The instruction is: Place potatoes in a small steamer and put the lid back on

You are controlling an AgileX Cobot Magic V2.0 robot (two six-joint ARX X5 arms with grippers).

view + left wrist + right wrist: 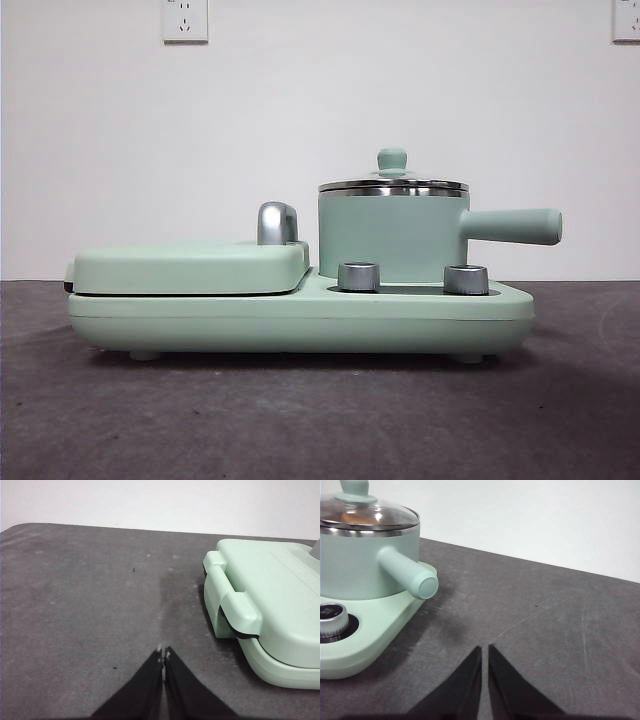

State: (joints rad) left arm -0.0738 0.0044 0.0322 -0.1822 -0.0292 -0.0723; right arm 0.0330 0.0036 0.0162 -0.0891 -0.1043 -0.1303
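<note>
The small steamer [392,235] is a mint-green pot with a straight side handle [512,226], standing on the right half of a mint-green appliance base [300,318]. The glass lid [392,184] with its green knob sits on the pot. In the right wrist view the steamer [365,565] shows beside my right gripper [485,652], and an orange-brown potato [357,517] shows through the lid [367,512]. My right gripper is shut and empty over the table, apart from the handle. My left gripper [163,655] is shut and empty over the table beside the griddle.
The flat hinged griddle plate [190,268] with a steel hinge handle [276,222] fills the base's left half; its corner shows in the left wrist view [270,605]. Two steel dials [359,276] [466,279] sit in front of the pot. Grey table, white wall behind.
</note>
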